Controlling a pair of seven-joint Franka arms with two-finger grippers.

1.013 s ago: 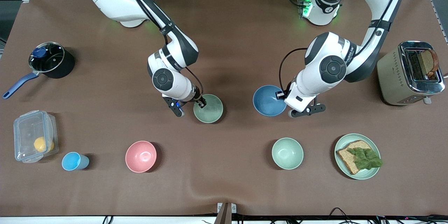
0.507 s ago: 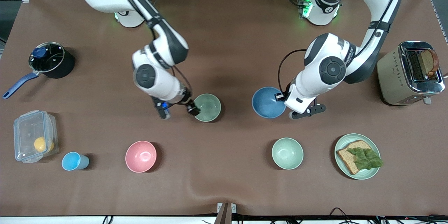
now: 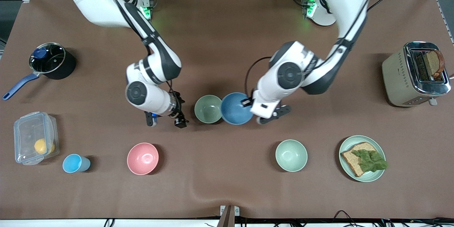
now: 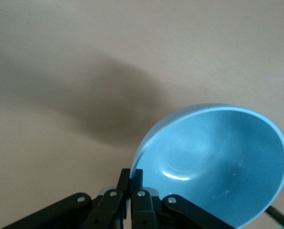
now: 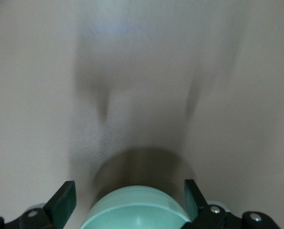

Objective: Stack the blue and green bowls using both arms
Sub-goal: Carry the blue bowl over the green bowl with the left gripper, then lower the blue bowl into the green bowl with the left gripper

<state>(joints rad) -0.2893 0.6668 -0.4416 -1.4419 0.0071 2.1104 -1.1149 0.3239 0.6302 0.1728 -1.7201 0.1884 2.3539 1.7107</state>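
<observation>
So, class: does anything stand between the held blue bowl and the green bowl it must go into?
Nothing visible does. The left gripper holds the blue bowl right beside the green bowl; the open right gripper is beside it, clear.

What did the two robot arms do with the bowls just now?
The left gripper, shut on the round sky-blue bowl, carried it toward the sage-green bowl; they now sit side by side. The right gripper let go of the green bowl and backed off, open. Everything else stayed.

The left end effector [image 3: 248, 103] holds the blue bowl [image 3: 232, 113] by its rim, its edge just beside the green bowl [image 3: 207, 109].
</observation>
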